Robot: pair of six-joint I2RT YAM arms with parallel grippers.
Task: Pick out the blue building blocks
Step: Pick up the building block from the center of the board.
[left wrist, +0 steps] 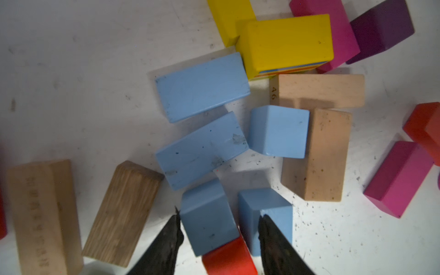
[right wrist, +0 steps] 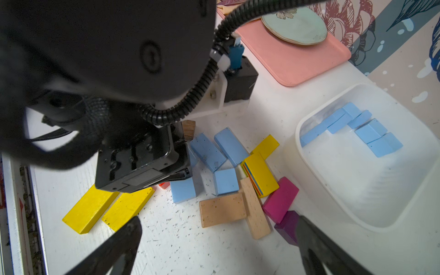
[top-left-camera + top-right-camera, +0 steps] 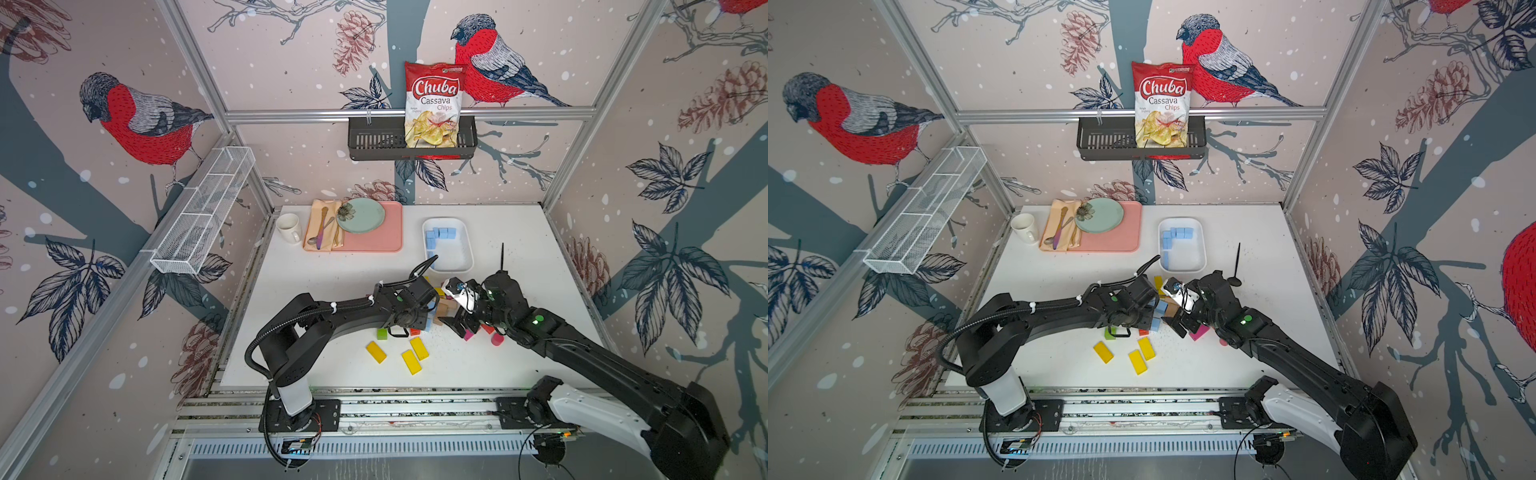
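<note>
Blue building blocks (image 1: 202,88) lie in two places. Several sit in the white tray (image 3: 455,257) towards the back of the table (image 3: 332,270), gathered at its far end and along one side, and five lie loose in the mixed pile just in front of it. The left gripper (image 1: 220,216) is down in that pile, its fingers parted around one blue block (image 1: 207,221) that touches a red block (image 1: 228,259). One finger meets the block's edge; the other stands clear of it, in front of a neighbouring blue cube (image 1: 264,204). The right gripper (image 2: 217,220) hangs close by — jaws spread wide, holding nothing — above plain wooden blocks (image 2: 222,209).
</note>
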